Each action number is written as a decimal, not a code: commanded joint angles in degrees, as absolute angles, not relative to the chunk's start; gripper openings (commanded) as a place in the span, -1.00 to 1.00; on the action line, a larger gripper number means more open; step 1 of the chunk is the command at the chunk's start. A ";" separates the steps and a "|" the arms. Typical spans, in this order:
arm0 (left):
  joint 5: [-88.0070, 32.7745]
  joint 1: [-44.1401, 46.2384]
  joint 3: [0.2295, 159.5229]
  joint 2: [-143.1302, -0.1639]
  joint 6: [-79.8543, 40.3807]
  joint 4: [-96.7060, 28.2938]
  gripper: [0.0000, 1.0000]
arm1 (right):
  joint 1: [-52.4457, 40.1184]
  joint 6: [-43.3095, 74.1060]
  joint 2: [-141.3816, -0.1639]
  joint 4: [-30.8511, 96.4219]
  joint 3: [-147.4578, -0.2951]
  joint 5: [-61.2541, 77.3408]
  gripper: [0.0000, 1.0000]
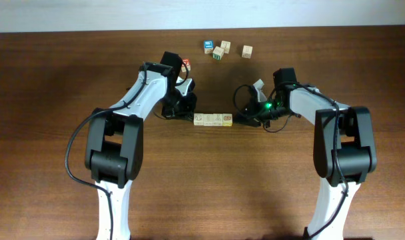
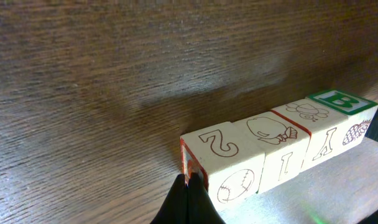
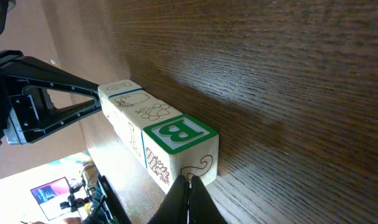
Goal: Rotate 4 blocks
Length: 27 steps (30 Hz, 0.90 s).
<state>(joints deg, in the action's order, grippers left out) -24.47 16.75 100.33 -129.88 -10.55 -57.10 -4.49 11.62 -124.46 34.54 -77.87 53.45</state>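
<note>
You're seeing the blocks (image 1: 212,119) lying in a row at the centre of the table (image 1: 49,87), left gripper (image 2: 189,190) sitting pinched together and touching their 9 o'clock end, right gripper (image 3: 190,186) likewise at 3 o'clock, cubes (image 1: 224,49) sitting toward 12 o'clock.

Evenly bright overhead, with soft shadows on the table (image 1: 56,100). Washed out by glare at lower right of left wrist view, lower left of right wrist view. Sharp on wood grain; blurred on dark fingertips (image 2: 180,205) at bottom centre.

green B block (image 3: 178,134), outlined 2 block (image 2: 217,144)
</note>
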 commanded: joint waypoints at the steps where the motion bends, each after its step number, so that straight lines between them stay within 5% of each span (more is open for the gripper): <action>1: -24.71 17.10 99.79 -130.39 -11.11 -56.36 -1.00 | -4.86 11.44 -124.22 34.48 -77.69 53.78 -0.92; 13: -26.13 17.10 99.79 -130.39 -11.11 -56.01 -1.00 | -4.97 17.63 -124.22 35.07 -77.41 48.82 -0.91; 27: -26.15 17.10 99.79 -130.39 -11.11 -55.92 -1.00 | -5.67 9.85 -124.22 34.41 -77.45 56.12 -0.91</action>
<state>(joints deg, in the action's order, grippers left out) -24.99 16.80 100.31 -129.88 -10.55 -56.12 -4.97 13.04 -124.46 34.59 -77.71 51.11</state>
